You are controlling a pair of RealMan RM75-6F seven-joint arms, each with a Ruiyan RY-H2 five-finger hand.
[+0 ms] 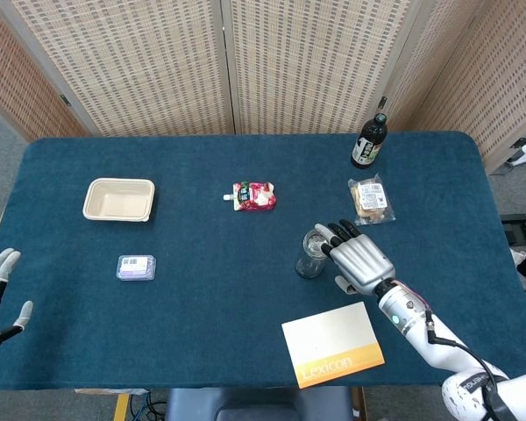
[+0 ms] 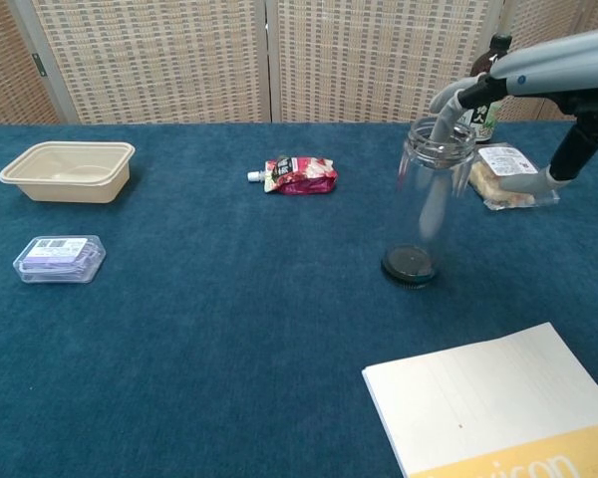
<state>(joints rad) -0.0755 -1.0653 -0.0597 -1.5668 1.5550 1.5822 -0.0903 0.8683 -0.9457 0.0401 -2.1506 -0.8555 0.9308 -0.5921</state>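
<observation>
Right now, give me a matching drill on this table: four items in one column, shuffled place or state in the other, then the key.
Things:
1. clear jar
2. dark bottle
3. beige tray
4. booklet

Places or states:
A. lies flat at the near edge, orange strip along one side
B. stands at the far right, close to the screen
C. upright, right hand at its rim
D. lies on the left side, beyond the small purple box

Pairs: 1-C, 2-B, 3-D, 4-A
</observation>
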